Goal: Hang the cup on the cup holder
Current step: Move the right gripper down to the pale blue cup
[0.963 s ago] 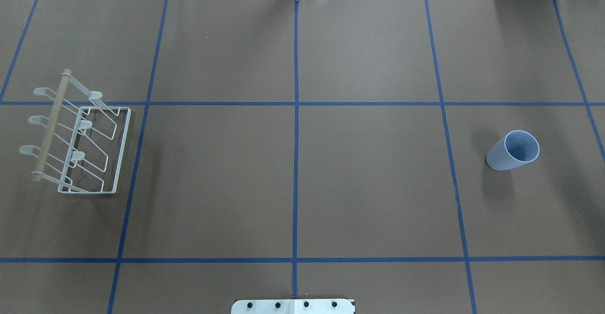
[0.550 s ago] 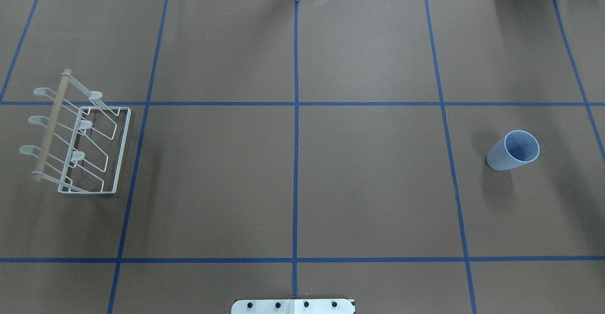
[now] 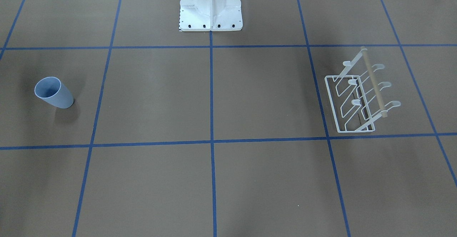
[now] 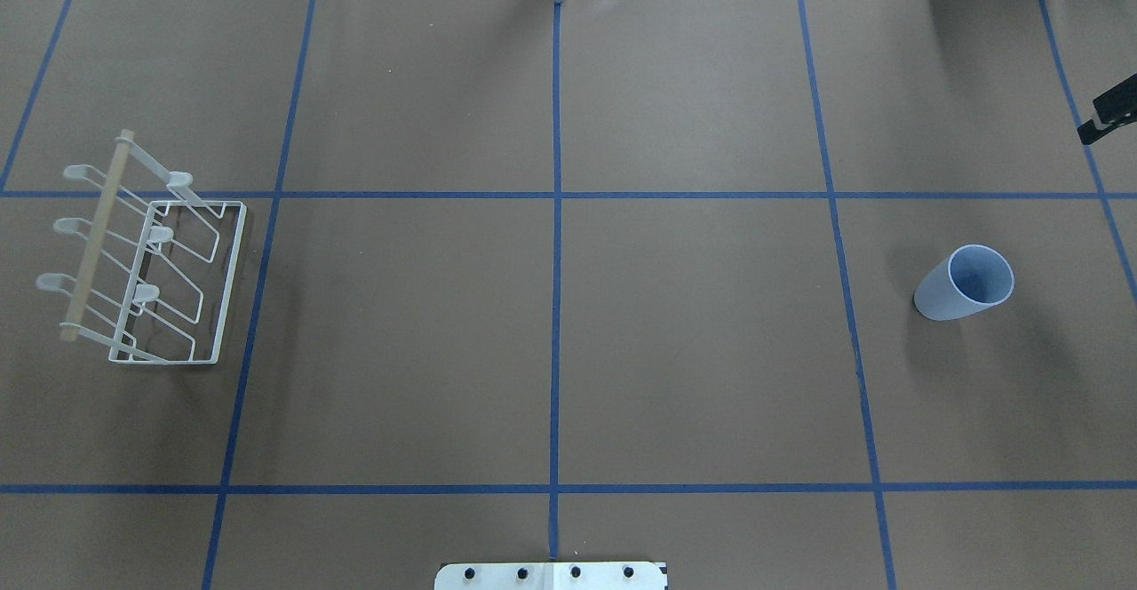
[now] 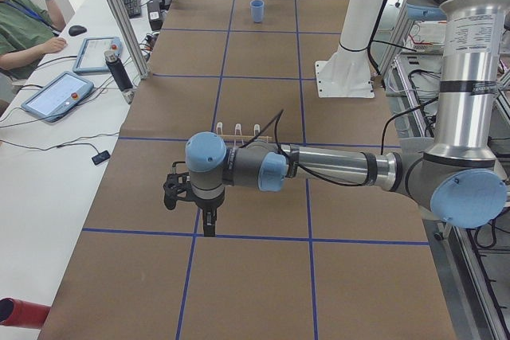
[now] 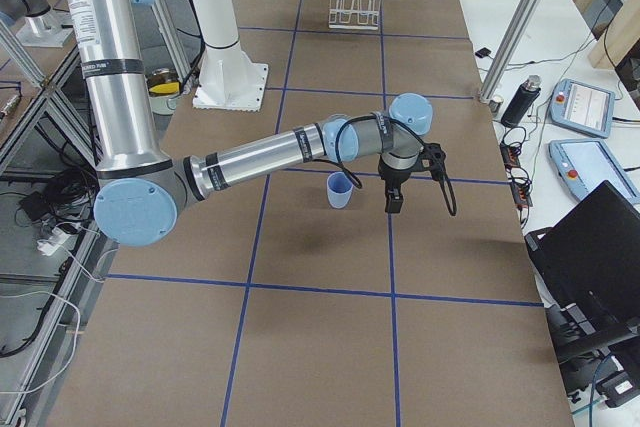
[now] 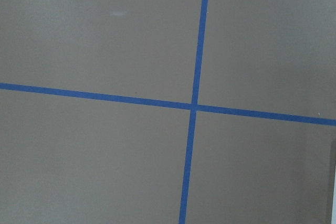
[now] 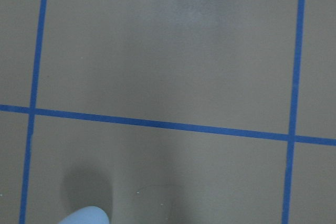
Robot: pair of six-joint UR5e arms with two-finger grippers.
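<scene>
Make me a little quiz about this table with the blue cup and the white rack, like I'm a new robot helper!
1. True or false: the pale blue plastic tumbler stands upright, mouth up, on the brown table.
2. How many cups hang on the white wire rack with the wooden bar? A none, B one, C two.
3. Fill in: the end effector beside the tumbler belongs to the ___ arm.
Key: 1 true; 2 A; 3 right.

The pale blue cup [image 4: 964, 283] stands up with its open end on top, near the right edge of the table [image 4: 693, 350]. The white wire cup holder [image 4: 97, 235], with six prongs and a wooden bar, stands near the left edge, far from the cup.
</scene>
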